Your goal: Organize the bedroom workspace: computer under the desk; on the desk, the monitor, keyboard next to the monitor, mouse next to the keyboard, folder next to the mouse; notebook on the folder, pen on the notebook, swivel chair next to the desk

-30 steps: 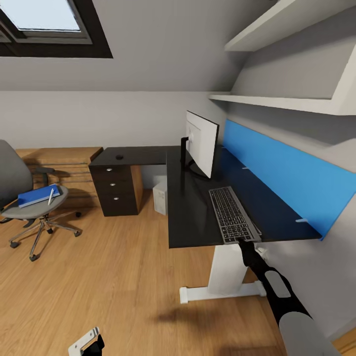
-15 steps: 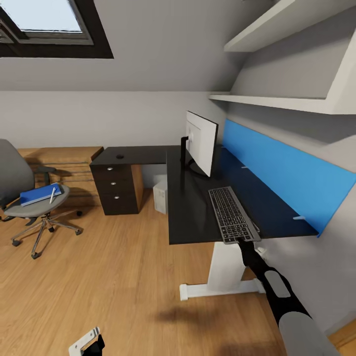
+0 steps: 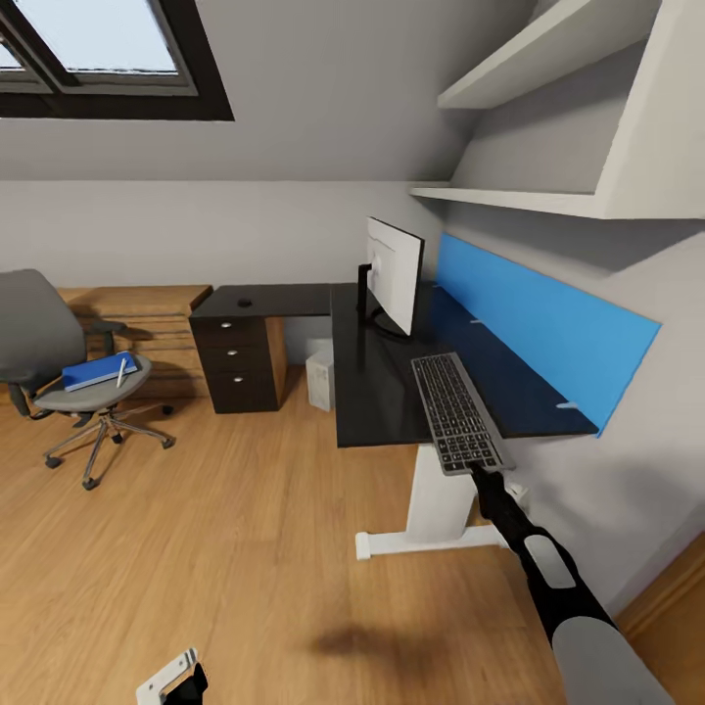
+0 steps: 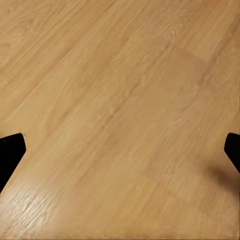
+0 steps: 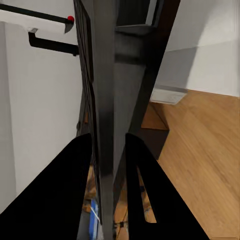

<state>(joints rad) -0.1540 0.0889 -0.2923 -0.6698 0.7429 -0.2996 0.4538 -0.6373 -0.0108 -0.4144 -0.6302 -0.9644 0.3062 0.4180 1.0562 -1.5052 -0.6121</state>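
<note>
At the bottom left of the head view the left gripper (image 3: 176, 678) hangs idle above the wooden floor (image 3: 225, 548); in its wrist view the two dark fingertips (image 4: 10, 150) sit at opposite edges of the frame, spread wide with bare floor between them.

Lower right, the right arm reaches up to the near end of the keyboard (image 3: 456, 412). In the right wrist view the right gripper (image 5: 107, 200) has its two black fingers closed against the keyboard's thin edge, so it grips that end. The keyboard is held lengthwise above the desk (image 3: 377, 392), its near end jutting past the front edge.

Judging from this, the step in hand is moving the keyboard away from the monitor (image 3: 394, 274), which stands upright further back on the desk at centre frame. The next move likely calls for drawing the keyboard clear of the desk, keeping hold of it.

Under the desk, centre frame, stands the computer (image 3: 320, 378). A small dark spot on the far desk wing may be the mouse (image 3: 245, 302); too small to be sure.

At the left edge, well apart from the desk, the swivel chair (image 3: 59, 362) carries the folder (image 3: 98, 371) with the pen (image 3: 120, 371) lying on it.
</note>
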